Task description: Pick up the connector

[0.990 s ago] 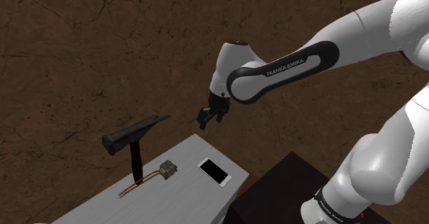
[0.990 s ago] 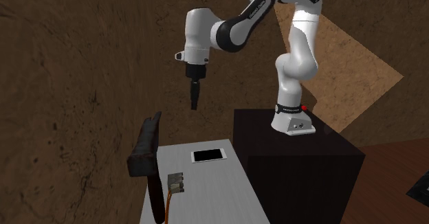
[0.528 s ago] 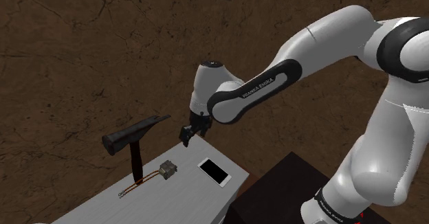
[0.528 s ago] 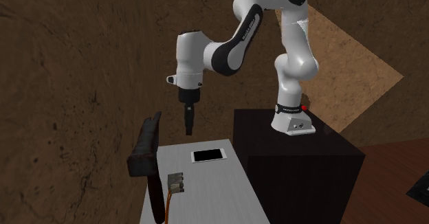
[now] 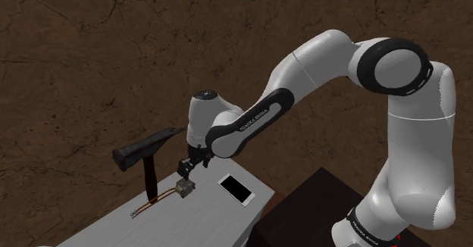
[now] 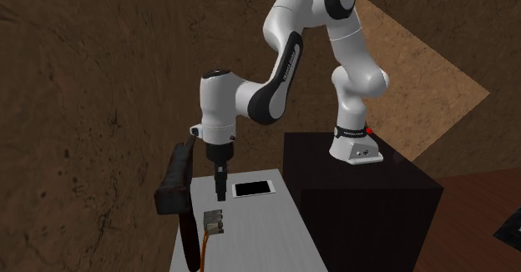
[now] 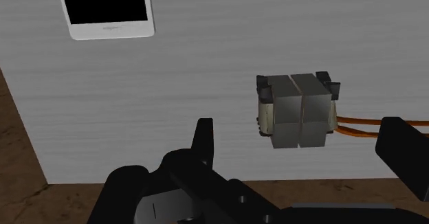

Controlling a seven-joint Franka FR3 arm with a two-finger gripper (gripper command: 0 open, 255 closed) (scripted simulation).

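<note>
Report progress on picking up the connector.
Done: the gripper is lined up just above the connector on the table. In hand: its fingers stand open, one to each side of the connector, not touching it. Left: lower, close on the connector and lift. It lies flat on the table, its orange wires trailing off.

Grey blocky connector (image 7: 299, 110), orange wires attached, lying on table

The pale grey table (image 5: 205, 221) bears a grey connector (image 5: 184, 187) with orange wires (image 7: 357, 124), a white phone (image 5: 236, 189) and a hammer (image 5: 146, 150).
</note>
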